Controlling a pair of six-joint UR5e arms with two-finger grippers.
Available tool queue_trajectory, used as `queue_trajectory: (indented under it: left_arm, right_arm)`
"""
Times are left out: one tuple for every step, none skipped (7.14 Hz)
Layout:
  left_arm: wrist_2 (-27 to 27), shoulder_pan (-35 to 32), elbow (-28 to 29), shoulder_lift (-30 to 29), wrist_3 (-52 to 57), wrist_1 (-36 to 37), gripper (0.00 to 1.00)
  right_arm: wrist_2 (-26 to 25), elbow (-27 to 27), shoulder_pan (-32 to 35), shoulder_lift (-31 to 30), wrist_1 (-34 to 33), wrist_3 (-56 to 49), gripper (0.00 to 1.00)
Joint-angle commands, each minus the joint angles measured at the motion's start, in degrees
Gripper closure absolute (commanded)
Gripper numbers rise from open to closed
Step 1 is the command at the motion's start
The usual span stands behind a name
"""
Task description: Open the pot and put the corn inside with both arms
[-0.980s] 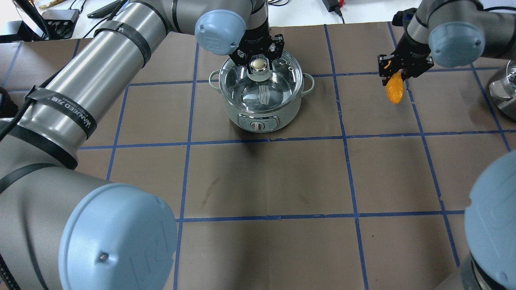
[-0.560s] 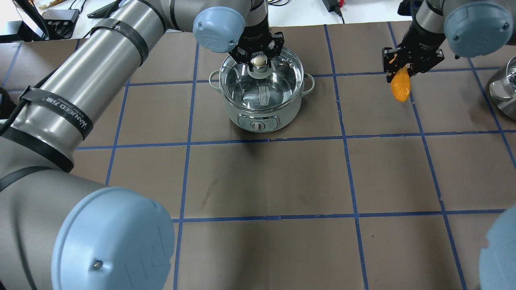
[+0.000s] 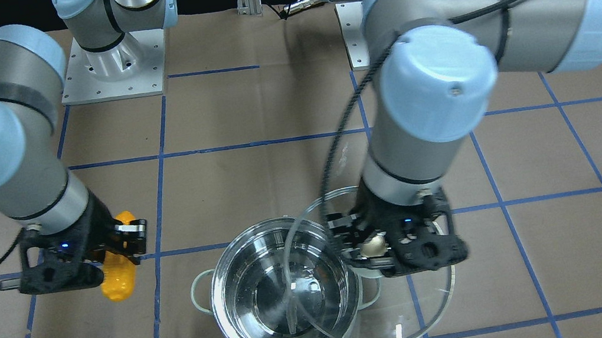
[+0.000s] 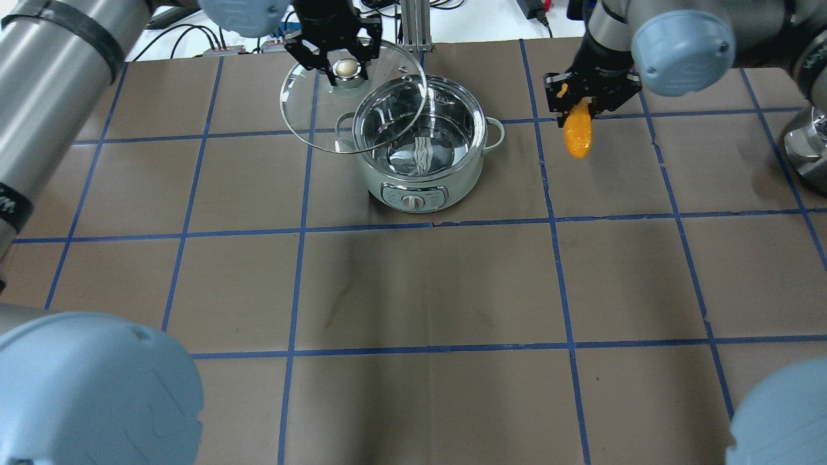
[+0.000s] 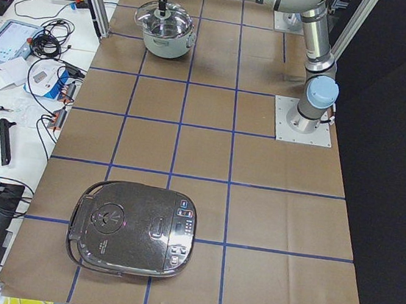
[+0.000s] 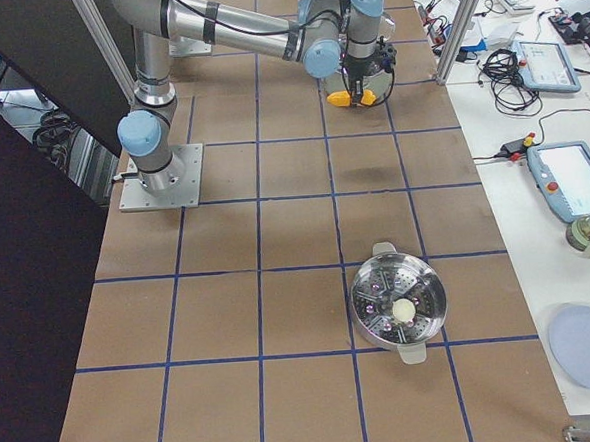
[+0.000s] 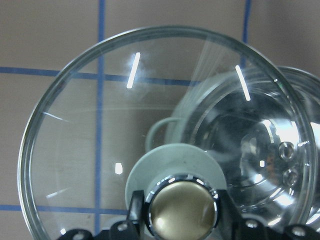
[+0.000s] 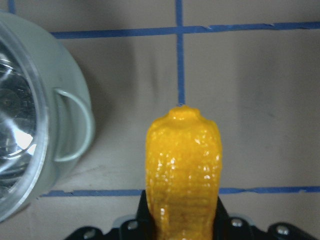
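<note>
Our left gripper [image 4: 342, 64] clamps the lid [image 4: 310, 116] by its knob [image 7: 183, 214], aloft — its edge overlaps only the left rim of the pot [image 4: 426, 177]. Our right gripper [image 4: 579, 106] pinches the corn [image 4: 577, 137] just right of it.

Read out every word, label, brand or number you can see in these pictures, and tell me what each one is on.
No text here reads clearly.
Front panel of the pot: marks around the dial, too small to read.
White letters on the black arm strap: cut off at the picture's edge, unreadable.
Button panel of the rice cooker: labels too small to read.
</note>
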Motion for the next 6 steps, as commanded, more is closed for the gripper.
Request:
queue_trajectory:
  left_arm:
    - [-0.11, 11.76, -6.85, 2.89, 13.66, -1.01, 0.95]
    - [-0.11, 15.82, -12.03, 4.21, 19.82, 1.09, 0.95]
    - [-1.77, 18.38, -17.48, 5.09, 21.62, 7.11, 0.95]
    - [-3.44, 18.67, -22.41, 4.06, 21.81, 16.74, 0.95]
    - [-3.28, 18.76, -26.28, 3.44, 21.99, 22.41, 0.95]
    - [-3.02, 18.76, -26.5, 1.52, 22.78, 23.68, 0.95]
  right_arm:
    - [-0.51, -8.53, 10.94, 8.72, -5.29, 13.36, 0.84]
    - [-1.21, -11.53, 13.95, 11.55, -5.4, 16.13, 0.84]
    - [-1.22, -12.08, 14.93, 13.06, -5.67, 17.64, 0.84]
    - [-1.13, -11.13, 14.94, 13.94, -7.06, 16.52, 0.84]
    - [-1.13, -10.69, 14.94, 15.78, -9.69, 13.9, 0.84]
    - [-1.13, -10.68, 14.94, 16.84, -11.28, 13.96, 0.84]
